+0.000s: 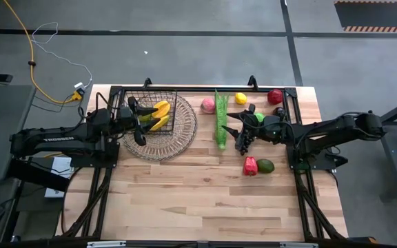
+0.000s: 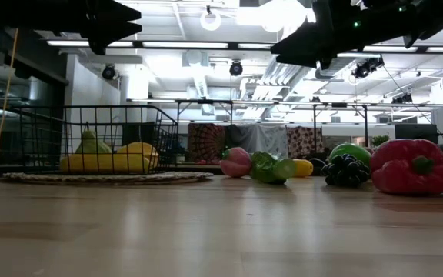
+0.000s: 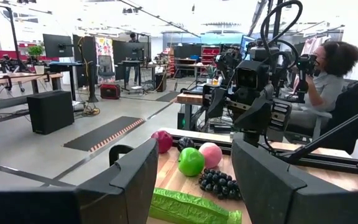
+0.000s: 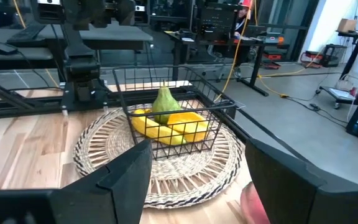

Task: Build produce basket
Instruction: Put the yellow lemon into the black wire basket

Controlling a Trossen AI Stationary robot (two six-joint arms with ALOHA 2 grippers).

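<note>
The black wire basket point(image 1: 158, 110) stands on a round wicker tray point(image 1: 178, 141) at the far left. It holds yellow bananas point(image 4: 166, 127) and a green pear point(image 4: 164, 102). My left gripper point(image 1: 143, 118) hovers open above the basket with nothing between its fingers. My right gripper point(image 1: 234, 131) hovers open beside the long green stalk point(image 1: 220, 117), also holding nothing. On the table lie a pink peach point(image 1: 208, 105), a lemon point(image 1: 240, 98), a red apple point(image 1: 275, 96), a green apple point(image 3: 191, 161), purple grapes point(image 3: 219, 182), a red pepper point(image 1: 250, 166) and an avocado point(image 1: 265, 166).
A black frame rail point(image 1: 205, 89) runs along the table's far edge. Bare wooden tabletop point(image 1: 205, 200) fills the near half. In the left wrist view a person point(image 3: 328, 78) sits beyond the table's right side.
</note>
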